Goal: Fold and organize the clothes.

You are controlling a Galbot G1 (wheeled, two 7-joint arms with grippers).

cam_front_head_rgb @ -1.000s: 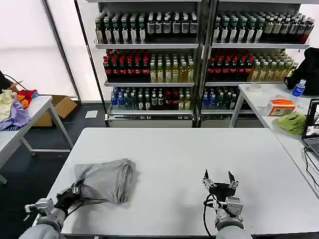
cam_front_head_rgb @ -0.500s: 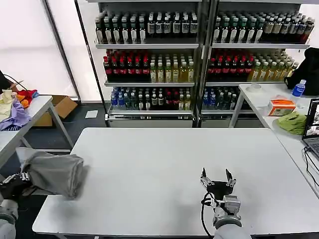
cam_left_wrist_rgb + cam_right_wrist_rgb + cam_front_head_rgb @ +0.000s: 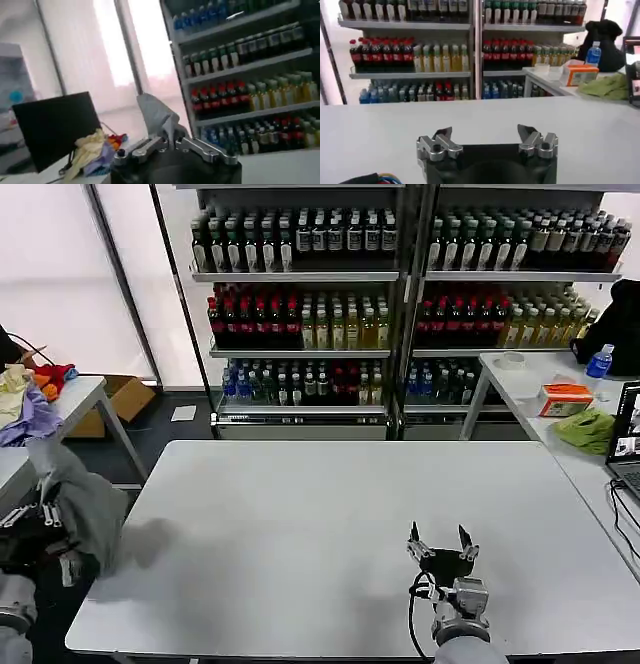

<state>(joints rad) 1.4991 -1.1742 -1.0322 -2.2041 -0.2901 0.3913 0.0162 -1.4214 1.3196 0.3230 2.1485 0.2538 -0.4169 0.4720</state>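
Since a second ago, the left gripper (image 3: 40,519) has been carrying the folded light grey cotton T-shirt (image 3: 85,502) off the broad white rectangular table (image 3: 330,524), and now the bundle is hanging just past the table's left edge, over the dark floor. The fingers are closed on a fold of the cloth; in the left wrist view a grey flap (image 3: 157,116) is sticking up from between them (image 3: 175,145). The right gripper (image 3: 440,546) is resting near the table's front edge, right of the middle, with its fingers (image 3: 442,142) spread wide and nothing between them. Almost the whole tabletop is lying bare around it, so room is open on every side. Behind the table's far edge, the tall metal shelves of coloured drink bottles (image 3: 400,294) are standing well apart from it. Left of the table, another white table with a heap of lavender, yellow and red fabrics (image 3: 30,399) is standing near the shirt.
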